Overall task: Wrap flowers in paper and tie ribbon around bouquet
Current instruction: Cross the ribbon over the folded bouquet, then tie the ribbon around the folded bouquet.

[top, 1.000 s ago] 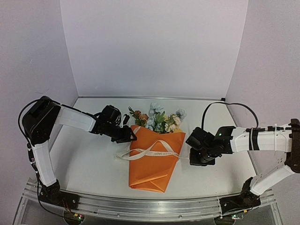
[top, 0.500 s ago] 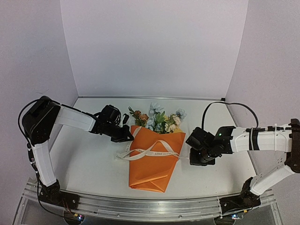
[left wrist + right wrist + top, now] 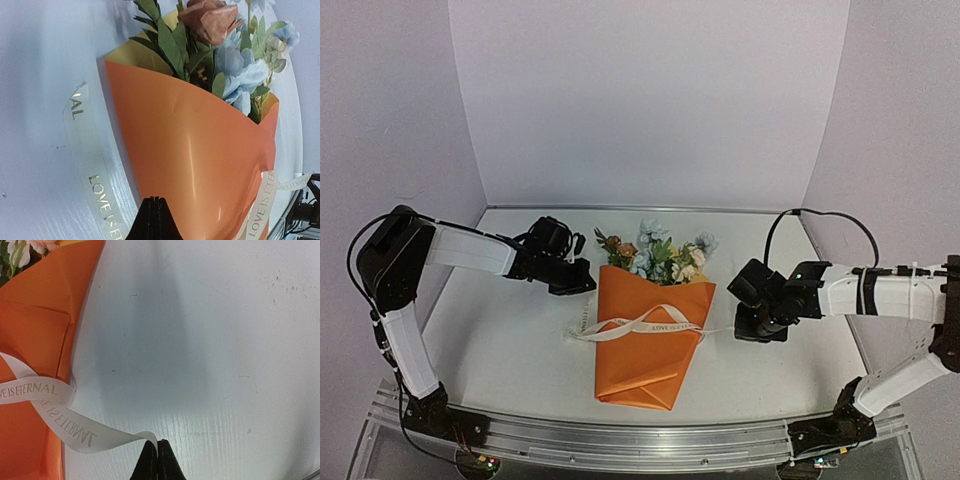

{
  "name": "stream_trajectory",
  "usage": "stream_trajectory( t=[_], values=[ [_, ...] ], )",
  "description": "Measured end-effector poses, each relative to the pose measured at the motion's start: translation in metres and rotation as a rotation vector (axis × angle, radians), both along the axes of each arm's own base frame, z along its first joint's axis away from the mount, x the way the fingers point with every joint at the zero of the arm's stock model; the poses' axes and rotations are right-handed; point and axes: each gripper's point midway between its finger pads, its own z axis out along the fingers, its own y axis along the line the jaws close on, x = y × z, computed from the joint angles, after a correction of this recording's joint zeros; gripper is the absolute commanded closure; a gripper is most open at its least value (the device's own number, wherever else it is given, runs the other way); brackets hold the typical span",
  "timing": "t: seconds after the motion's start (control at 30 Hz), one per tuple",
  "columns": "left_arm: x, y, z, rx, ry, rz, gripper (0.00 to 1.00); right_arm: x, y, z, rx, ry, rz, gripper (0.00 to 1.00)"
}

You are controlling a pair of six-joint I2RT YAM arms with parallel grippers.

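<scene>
The bouquet lies on the table, an orange paper [image 3: 645, 350] cone with the flowers [image 3: 655, 255] sticking out at its far end. The cream ribbon [image 3: 640, 324] crosses over the cone's middle. My right gripper [image 3: 740, 329] is right of the cone, shut on one ribbon end [image 3: 65, 427], which is pinched at the tips [image 3: 158, 442]. My left gripper [image 3: 586, 287] is at the cone's upper left corner, shut with nothing between its jaws [image 3: 155, 199]. It hovers over the paper's [image 3: 200, 150] edge. The ribbon's other stretch [image 3: 92, 170] lies loose on the table beside it.
White walls enclose the table [image 3: 510, 340] at the back and on both sides. A black cable [image 3: 820, 222] loops above the right arm. The metal rail [image 3: 620, 445] with both arm bases runs along the near edge.
My left gripper has shut and drawn back to the left; the ribbon that rose towards it now lies on the table. My right gripper has moved right, drawing its ribbon end out.
</scene>
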Motion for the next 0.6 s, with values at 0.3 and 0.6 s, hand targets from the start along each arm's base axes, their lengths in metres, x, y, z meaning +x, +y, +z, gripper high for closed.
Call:
stream_trajectory(
  t=[0.3,0.6],
  values=[
    [0.011,0.027,0.005,0.014,0.003,0.11,0.71,0.002,-0.023,-0.007,-0.04,0.018,-0.034,1.0],
    [0.003,0.033,-0.019,0.17,0.068,0.119,0.54,0.002,-0.025,-0.008,-0.054,0.023,-0.019,1.0]
  ],
)
